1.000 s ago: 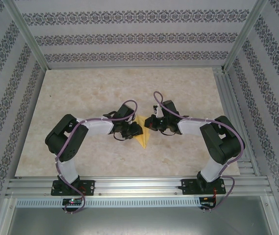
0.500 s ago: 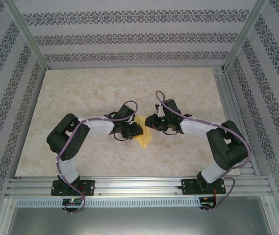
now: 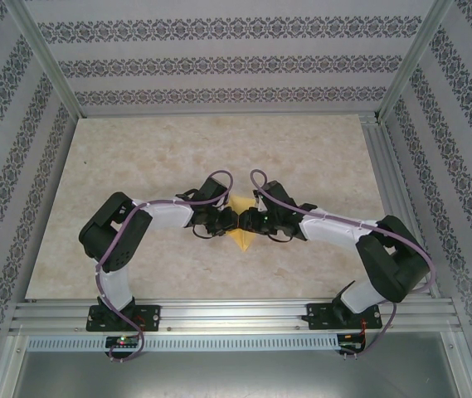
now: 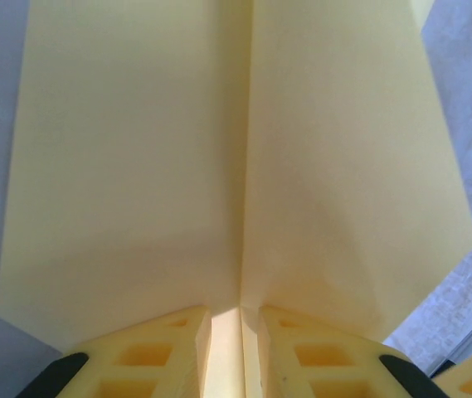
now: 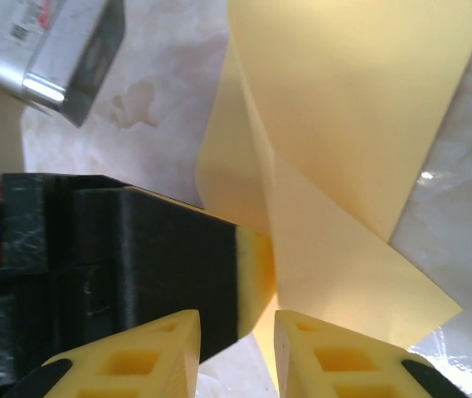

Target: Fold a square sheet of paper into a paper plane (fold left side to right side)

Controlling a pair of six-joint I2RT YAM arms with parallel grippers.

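The yellow-orange paper (image 3: 240, 238) lies mid-table, folded to a narrow kite with its sharp tip toward the near edge. In the left wrist view the paper (image 4: 136, 166) has two panels that meet at a centre crease, and that crease runs into the narrow gap of my left gripper (image 4: 236, 319), which is part open. My left gripper (image 3: 229, 220) and right gripper (image 3: 246, 220) almost touch over the paper. The right gripper (image 5: 237, 327) is open. One black, yellow-padded finger (image 5: 177, 257) of the left gripper sits just ahead of the right gripper's gap, beside a raised flap of paper (image 5: 343, 124).
The marble-patterned table (image 3: 136, 157) stretches out on all sides of the arms. Aluminium rails (image 3: 236, 315) run along the near edge and patterned walls close in the other sides. A grey metal box (image 5: 53, 41) on the left arm hangs close to my right gripper.
My right arm has moved a little toward the near edge, bringing its gripper over the paper right up against the left gripper. The left arm and paper have hardly moved.
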